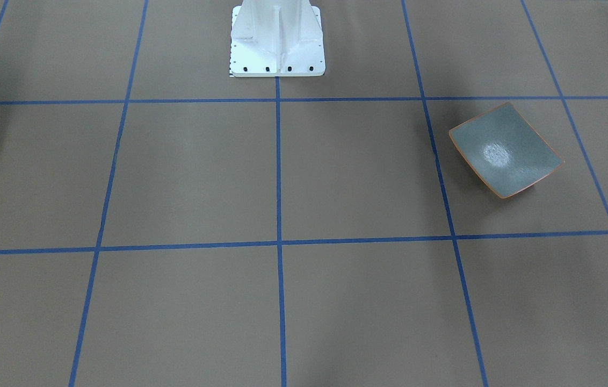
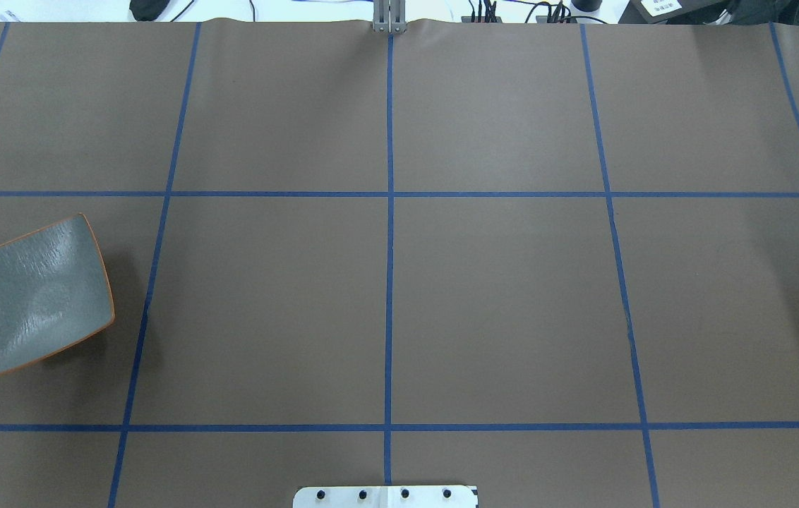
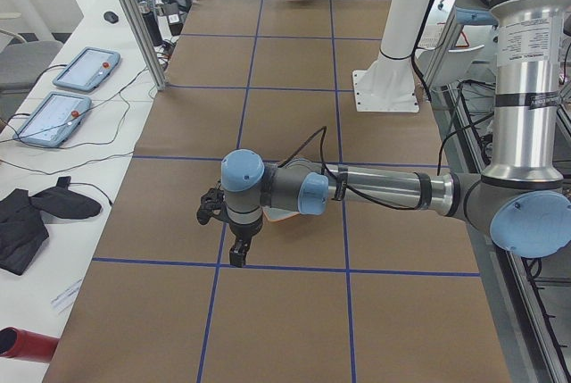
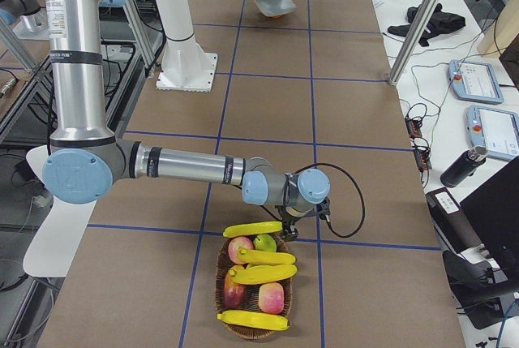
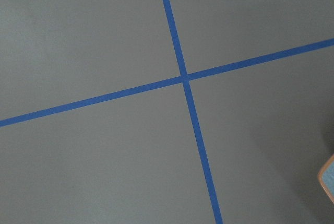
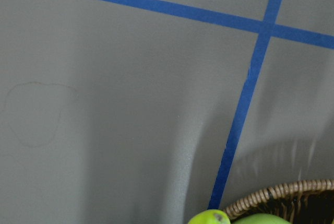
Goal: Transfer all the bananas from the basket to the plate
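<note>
Zero done: grey-green, orange-rimmed glazed plate (image 1: 519, 161) sat bare; four yellow plastic bananas (image 4: 261, 273) lay in brown wicker basket (image 6: 271, 195). Re left gripper (image 3: 239, 256), right gripper (image 4: 285, 233): couldn't tell if clenched.

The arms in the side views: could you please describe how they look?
The left arm and right arm are silver tubes with light-blue joint caps. A black cable loops by each wrist. Printed labels mark the upright tubes. The left claw and right claw are black.
</note>
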